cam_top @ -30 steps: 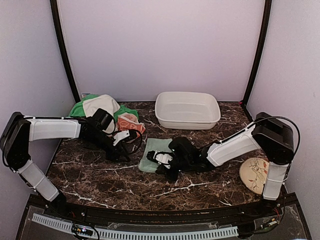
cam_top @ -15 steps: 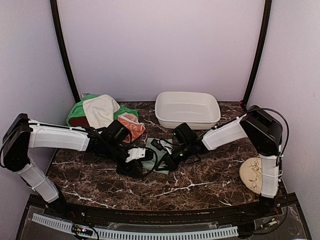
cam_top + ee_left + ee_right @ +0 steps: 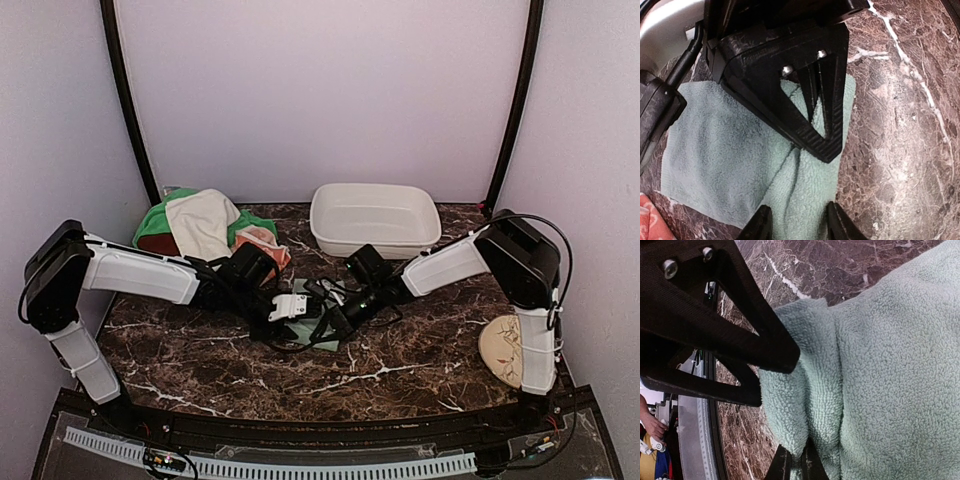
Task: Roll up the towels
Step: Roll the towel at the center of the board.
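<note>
Left gripper (image 3: 298, 312) and right gripper (image 3: 335, 318) meet on the near side of the white basin (image 3: 375, 245) in the top view, with their tips almost touching. Both are over the sage-green towel (image 3: 316, 338), which lies on the marble table (image 3: 420, 350) and is mostly hidden beneath them. Jaw state cannot be read from this view. The bright green towel (image 3: 152, 222), the cream-white towel (image 3: 205, 218) and the orange patterned towel (image 3: 262, 240) sit heaped to the left of the basin, toward the back wall. A round plate (image 3: 508, 350) lies to the right of the basin and nearer the arms, at the table edge.

Left wrist view: the left gripper (image 3: 799, 227) has its jaws spread. A raised fold of the sage-green towel (image 3: 730, 150) runs between its fingertips; whether they touch the cloth cannot be told. The right gripper (image 3: 822, 145) has its fingers pressed together, with the tip on the towel where the fold begins. Beside the fold the towel lies flat.

Right wrist view: the right gripper (image 3: 796, 467) pinches a bunched ridge of the sage-green towel (image 3: 890, 365). The left gripper (image 3: 772, 380) stands with its fingers apart, just beside that ridge.
</note>
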Motion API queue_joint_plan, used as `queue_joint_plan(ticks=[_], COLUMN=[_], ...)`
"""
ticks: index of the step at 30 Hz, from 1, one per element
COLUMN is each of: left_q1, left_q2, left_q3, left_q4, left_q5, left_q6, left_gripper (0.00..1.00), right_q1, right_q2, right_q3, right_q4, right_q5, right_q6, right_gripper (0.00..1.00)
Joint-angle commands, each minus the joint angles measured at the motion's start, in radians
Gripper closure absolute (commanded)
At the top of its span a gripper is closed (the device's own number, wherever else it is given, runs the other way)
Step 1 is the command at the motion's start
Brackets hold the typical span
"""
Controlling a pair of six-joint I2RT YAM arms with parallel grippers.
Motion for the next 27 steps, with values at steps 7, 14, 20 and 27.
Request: queue_joint_plan(ticks=[7, 14, 20, 27], left_q1=[-0.006, 0.048, 0.113, 0.124], left_q2=[0.108, 0.191, 0.226, 0.262], left_q3=[0.083, 0.179, 0.225, 0.275], left_q4=[-0.081, -0.188, -0.303, -0.452], left_q5=[0.027, 0.131, 0.293, 0.426], left_q6=[0.012, -0.091, -0.155, -0.171], left_gripper=[0.67, 0.88, 1.00, 1.00], right_q1=[-0.014, -0.020, -0.023, -0.016], right_q2=[0.030, 0.000, -0.125, -0.350], right_q3=[-0.011, -0.053, -0.186, -0.386], right_q4=[-0.049, 0.006, 0.210, 0.382], right_q5=[-0.032, -0.022, 0.105, 0.322], right_q6=[0.052, 0.073, 0.104, 0.059], right_gripper=[1.00, 0.98, 0.80, 0.60])
